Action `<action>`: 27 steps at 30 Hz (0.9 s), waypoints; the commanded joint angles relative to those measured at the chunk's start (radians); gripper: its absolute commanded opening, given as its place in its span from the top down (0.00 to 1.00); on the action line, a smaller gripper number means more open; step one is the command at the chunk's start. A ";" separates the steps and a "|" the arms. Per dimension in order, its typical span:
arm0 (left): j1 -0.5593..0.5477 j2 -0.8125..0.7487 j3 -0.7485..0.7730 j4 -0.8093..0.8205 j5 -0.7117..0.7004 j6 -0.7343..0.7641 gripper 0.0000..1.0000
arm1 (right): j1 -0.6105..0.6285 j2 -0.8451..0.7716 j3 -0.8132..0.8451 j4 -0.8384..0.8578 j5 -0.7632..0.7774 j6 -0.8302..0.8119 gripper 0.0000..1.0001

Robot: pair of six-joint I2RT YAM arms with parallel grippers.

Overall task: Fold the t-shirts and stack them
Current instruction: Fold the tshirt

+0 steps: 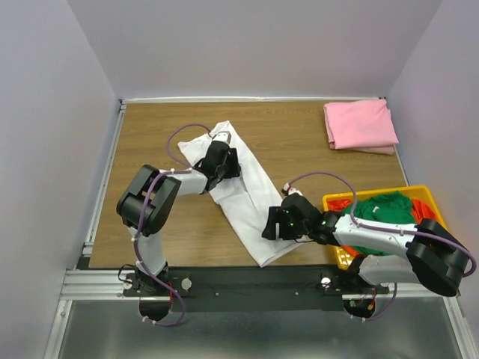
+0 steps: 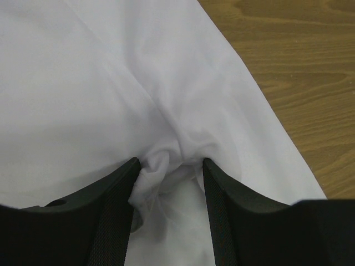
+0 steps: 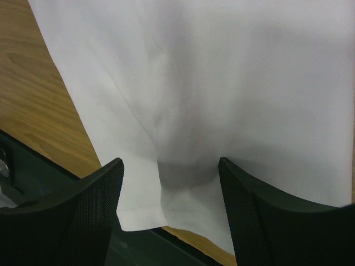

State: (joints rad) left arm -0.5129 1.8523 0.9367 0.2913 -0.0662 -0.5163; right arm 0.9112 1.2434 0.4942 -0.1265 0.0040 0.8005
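Two grippers on one white shirt, fold only partway there

Left gripper (image 2: 169, 166) has a bunch of white shirt (image 1: 243, 194) pinched between its fingers near the far end; right gripper (image 3: 169, 166) sits with fingers apart over the near hem, cloth between them but I can't tell if it's really gripping. Shirt lies as a long strip across the table (image 1: 150, 134). Pink shirt (image 1: 361, 126) looks folded in the far right corner. Green (image 1: 385, 209) and orange ones wait in the yellow basket (image 1: 419, 193), so most work's left.

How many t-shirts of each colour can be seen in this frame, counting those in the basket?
White t-shirt: 1
Pink t-shirt: 1
Green t-shirt: 1, in the yellow basket
Orange t-shirt: 1, mostly hidden under the green
Total: 4
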 commanded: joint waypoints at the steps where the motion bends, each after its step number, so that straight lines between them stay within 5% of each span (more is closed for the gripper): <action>1: -0.007 0.084 0.011 -0.101 0.019 0.025 0.43 | 0.049 0.037 -0.036 -0.055 -0.012 0.065 0.23; 27: -0.007 0.137 0.120 -0.049 0.062 0.156 0.43 | 0.239 0.271 0.139 0.054 0.028 0.160 0.23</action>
State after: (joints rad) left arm -0.5133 1.9526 1.0645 0.2974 -0.0231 -0.4034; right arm 1.1145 1.4506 0.6201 -0.0105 0.0170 0.9413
